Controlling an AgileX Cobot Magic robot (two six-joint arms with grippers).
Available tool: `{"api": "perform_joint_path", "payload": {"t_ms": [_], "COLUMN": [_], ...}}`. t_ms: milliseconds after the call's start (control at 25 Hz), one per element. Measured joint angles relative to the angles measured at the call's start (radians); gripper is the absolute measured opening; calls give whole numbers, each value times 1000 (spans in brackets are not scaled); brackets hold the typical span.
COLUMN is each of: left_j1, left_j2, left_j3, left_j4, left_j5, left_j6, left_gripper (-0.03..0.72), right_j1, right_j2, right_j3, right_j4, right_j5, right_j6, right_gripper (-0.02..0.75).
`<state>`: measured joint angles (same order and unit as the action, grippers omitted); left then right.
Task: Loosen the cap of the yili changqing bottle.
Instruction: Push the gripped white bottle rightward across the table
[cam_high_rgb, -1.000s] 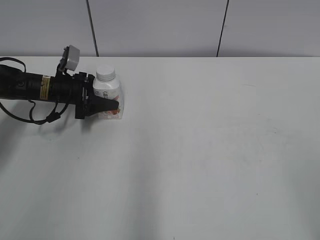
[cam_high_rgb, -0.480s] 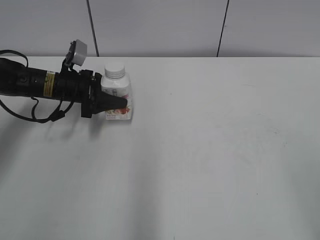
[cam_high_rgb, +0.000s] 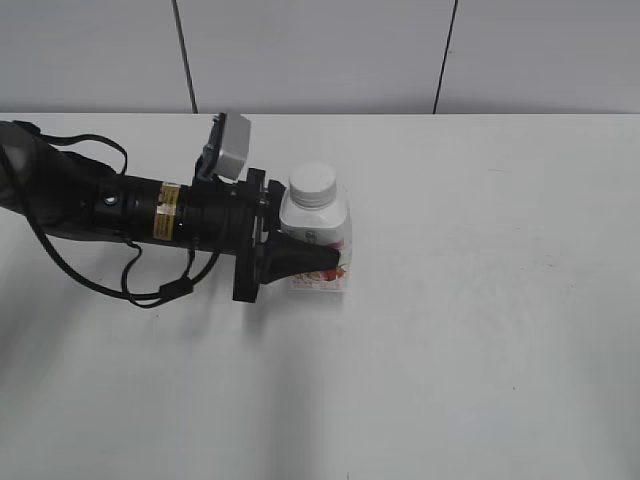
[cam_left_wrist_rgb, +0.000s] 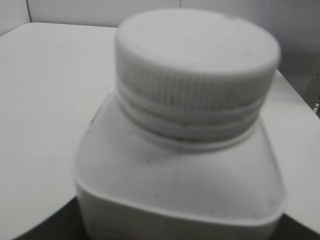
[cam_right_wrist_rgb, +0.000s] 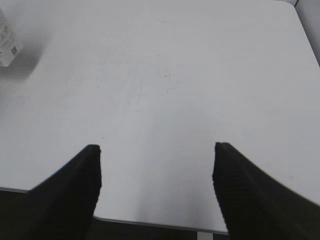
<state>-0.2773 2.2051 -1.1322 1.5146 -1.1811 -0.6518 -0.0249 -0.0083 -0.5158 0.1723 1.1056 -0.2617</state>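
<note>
Left gripper (cam_high_rgb: 318, 262) clamping the bottle (cam_high_rgb: 318, 235) low on its body, risking tipping or slipping once the cap (cam_high_rgb: 313, 183) gets twisted. Right gripper (cam_right_wrist_rgb: 156, 172) hanging with fingers apart, holding nothing.

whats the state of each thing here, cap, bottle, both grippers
small round white ribbed plastic cap: seated on the neck
squat white plastic bottle with red fruit label: upright above the table, held at its body
left gripper: shut on the bottle
right gripper: open, holding nothing, over bare white table
</note>
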Motion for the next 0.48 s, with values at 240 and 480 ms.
{"api": "perform_joint_path", "payload": {"t_ms": [240,480], "left_j1": [-53,-57], "left_j2": [47,112], "left_j3": [0,0], "left_j4": [-36,-73], "left_j5": [1,12], "left_j6": [58,96], "left_gripper": [379,377], "right_j1": [0,0], "right_j2": [0,0], "right_j3": [0,0], "right_j4": [0,0], "right_j5": [0,0], "right_j6": [0,0], "right_gripper": [553,553]}}
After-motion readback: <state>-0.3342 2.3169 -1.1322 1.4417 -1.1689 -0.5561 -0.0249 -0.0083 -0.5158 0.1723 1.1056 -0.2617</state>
